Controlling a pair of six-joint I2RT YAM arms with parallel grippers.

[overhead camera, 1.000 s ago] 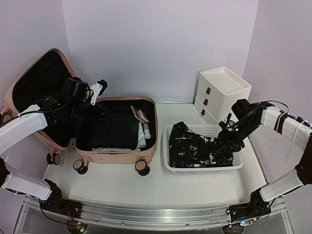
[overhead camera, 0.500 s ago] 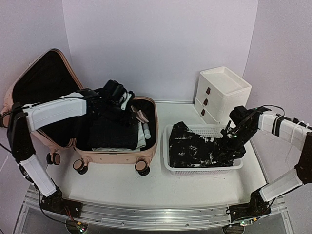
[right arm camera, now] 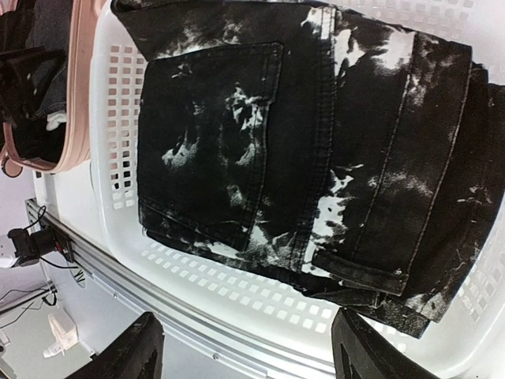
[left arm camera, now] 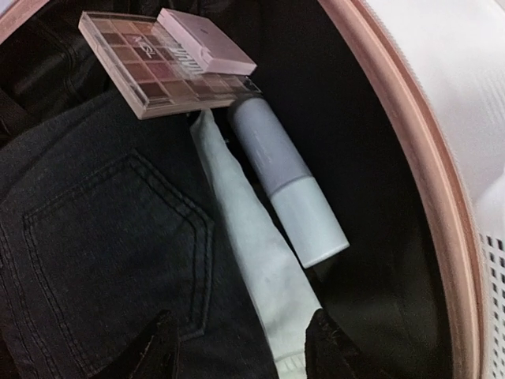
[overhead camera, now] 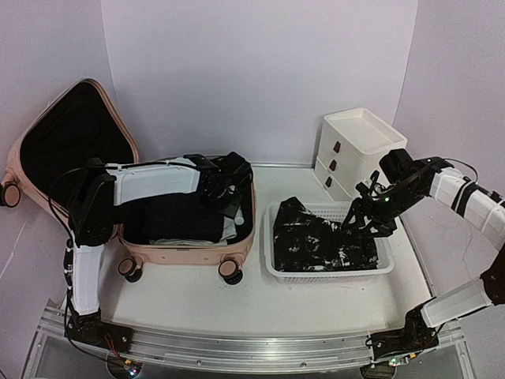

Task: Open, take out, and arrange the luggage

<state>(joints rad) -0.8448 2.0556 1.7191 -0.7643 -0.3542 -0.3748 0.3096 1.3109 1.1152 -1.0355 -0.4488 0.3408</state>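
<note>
The luggage (overhead camera: 185, 251), a pale-pink hard-shell suitcase, lies open at the left with its lid (overhead camera: 71, 134) tipped back. In the base are dark jeans (left arm camera: 102, 253), a folded white cloth (left arm camera: 245, 237), a pale tube (left arm camera: 288, 181) and an eyeshadow palette (left arm camera: 158, 67). My left gripper (overhead camera: 233, 193) hangs low over the right end of the base. It (left arm camera: 243, 339) is open, straddling the white cloth without gripping it. My right gripper (overhead camera: 364, 217) is open above the bleached black jeans (right arm camera: 300, 126) in the basket, with nothing held (right arm camera: 251, 347).
A white perforated basket (overhead camera: 276, 272) stands right of the suitcase, close to its pink rim (left arm camera: 410, 158). Behind the basket is a white drawer unit (overhead camera: 359, 150) with brown handles. A metal rail (overhead camera: 237, 347) runs along the table's near edge.
My left arm swung right from the lid side and dropped into the right end of the suitcase base, its jaws narrowing. My right gripper rose off the jeans in the basket and widened.
</note>
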